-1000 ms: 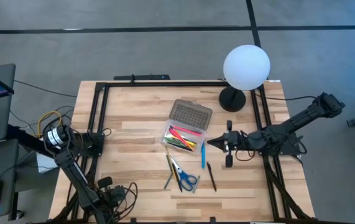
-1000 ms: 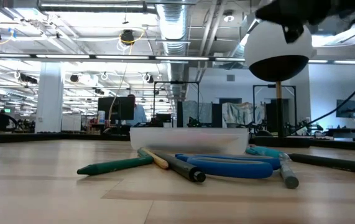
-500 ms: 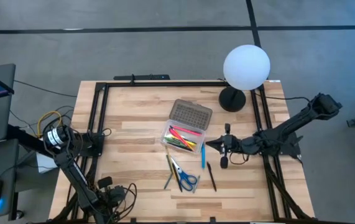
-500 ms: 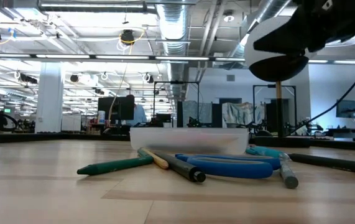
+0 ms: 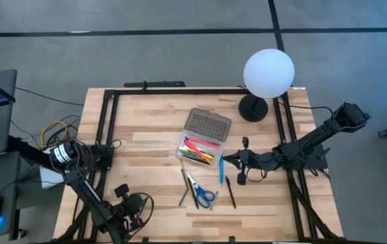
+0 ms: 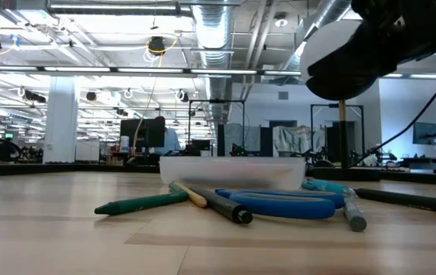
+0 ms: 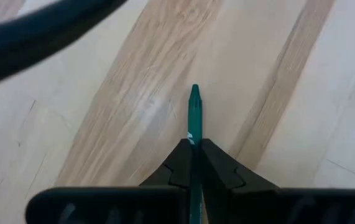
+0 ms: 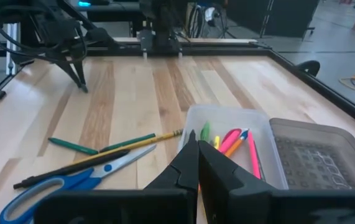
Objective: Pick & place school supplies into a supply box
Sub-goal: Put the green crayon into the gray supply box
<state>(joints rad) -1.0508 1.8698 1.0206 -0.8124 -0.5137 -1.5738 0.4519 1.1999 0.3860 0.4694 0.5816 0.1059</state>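
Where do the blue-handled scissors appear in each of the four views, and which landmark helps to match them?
High view: scissors at lower centre, just below the supply box.
Low view: right of centre, before the box.
Left wrist view: not in it; only the green pen in the left gripper.
Right wrist view: in the foreground, beside the box.
Shared landmark: the supply box.

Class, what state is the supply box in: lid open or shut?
Open. The supply box shows pens inside its clear tray, and its grey dotted lid is folded back flat on the table.
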